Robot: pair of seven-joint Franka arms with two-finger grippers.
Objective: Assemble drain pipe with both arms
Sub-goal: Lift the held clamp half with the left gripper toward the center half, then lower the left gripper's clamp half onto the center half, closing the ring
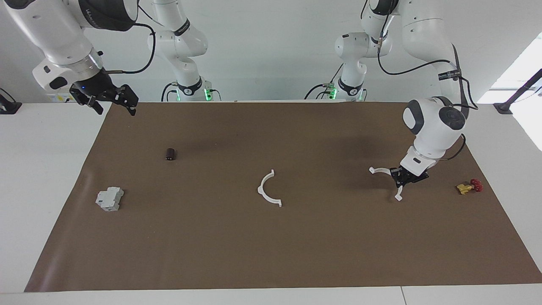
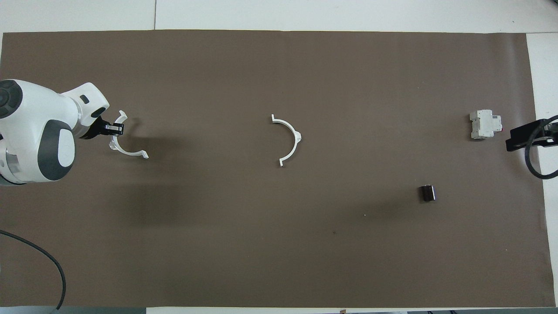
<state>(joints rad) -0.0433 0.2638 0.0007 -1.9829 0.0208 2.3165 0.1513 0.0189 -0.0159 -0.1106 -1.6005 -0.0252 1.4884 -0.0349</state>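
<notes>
One white half-ring arc of the drain pipe (image 1: 262,193) lies on the brown mat (image 1: 271,254) at the middle of the table; it also shows in the overhead view (image 2: 296,134). My left gripper (image 1: 405,179) is low over the mat toward the left arm's end and is shut on the middle of the other white arc (image 1: 381,171); the overhead view shows this gripper (image 2: 112,129) and this arc (image 2: 128,153) too. The arc's tabbed ends stick out on both sides of the fingers. My right gripper (image 1: 113,103) waits raised and open over the mat's edge at the right arm's end.
A grey blocky switch unit (image 1: 109,199) (image 2: 484,124) and a small black cylinder (image 1: 170,154) (image 2: 427,192) sit toward the right arm's end. A small yellow and red part (image 1: 469,186) lies beside the left gripper, toward the mat's edge.
</notes>
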